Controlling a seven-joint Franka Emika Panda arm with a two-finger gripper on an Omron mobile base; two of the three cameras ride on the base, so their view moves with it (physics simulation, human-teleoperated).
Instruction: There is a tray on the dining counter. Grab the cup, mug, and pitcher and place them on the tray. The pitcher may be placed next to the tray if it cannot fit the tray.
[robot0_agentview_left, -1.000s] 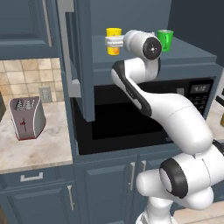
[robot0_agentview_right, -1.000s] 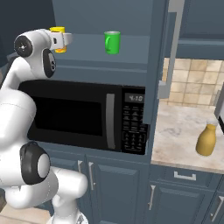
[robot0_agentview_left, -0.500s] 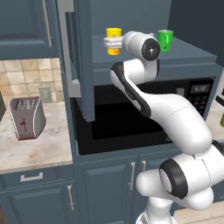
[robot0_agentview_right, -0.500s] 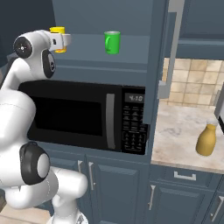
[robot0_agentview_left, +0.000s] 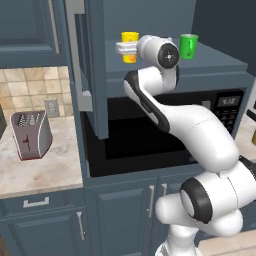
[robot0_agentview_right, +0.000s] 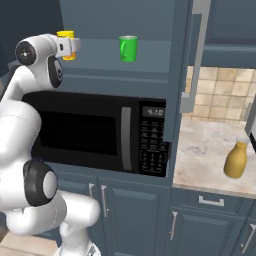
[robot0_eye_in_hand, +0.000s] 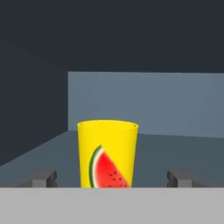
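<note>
- The toaster (robot0_agentview_left: 31, 134) sits on the beige counter at the far left, well apart from the work and no part of the task
- The cup (robot0_eye_in_hand: 107, 153) stands at the left end of the ledge above the microwave (robot0_agentview_right: 90, 130), set back a little from the ledge's front edge. It is upright with its long axis vertical and its mouth up, and its watermelon picture faces straight back at the hand
- The gripper (robot0_agentview_left: 128, 49) is level with the cup, its jaws spread as wide as they go. One dark tip stands on each side of the yellow wall with clear space both ways, so nothing is pinched
- Almost nothing has changed over the last second: the arm has crept only a little, the jaws have stayed apart, and cup and mug have not shifted. I judge this the moment right before the first grasp, with none of the three items delivered yet
- The mug (robot0_agentview_right: 128, 48) stands upright near the middle of the same ledge, well apart from the cup, and should not get in the way of a closing grip
- The pitcher (robot0_agentview_right: 236, 160) stands upright on the beige counter to the right of the microwave, towards its front edge, neck up and untouched
</note>
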